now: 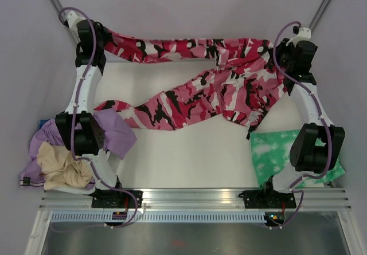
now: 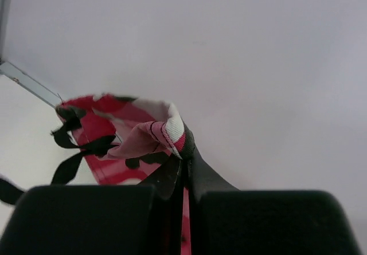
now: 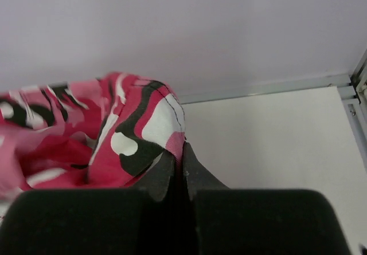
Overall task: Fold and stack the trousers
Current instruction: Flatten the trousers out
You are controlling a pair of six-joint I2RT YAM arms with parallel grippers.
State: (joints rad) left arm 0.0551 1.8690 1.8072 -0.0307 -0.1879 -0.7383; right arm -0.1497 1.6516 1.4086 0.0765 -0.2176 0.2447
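Note:
The trousers (image 1: 189,97), in pink, red, white and black camouflage, hang from both grippers over the far half of the table. One leg stretches between the two arms, and the other runs diagonally down to the left. At the far left my left gripper (image 1: 98,42) is shut on a hem of the trousers (image 2: 152,130), the cloth pinched between its closed fingertips (image 2: 198,163). At the far right my right gripper (image 1: 285,57) is shut on a stitched edge of the trousers (image 3: 146,126), with the fabric bunched to its left.
A lilac garment (image 1: 117,133) and a crumpled beige one (image 1: 63,169) lie at the near left beside the left arm. A green-and-white tie-dye garment (image 1: 275,152) lies at the near right under the right arm. An aluminium rail (image 1: 195,197) runs along the near edge.

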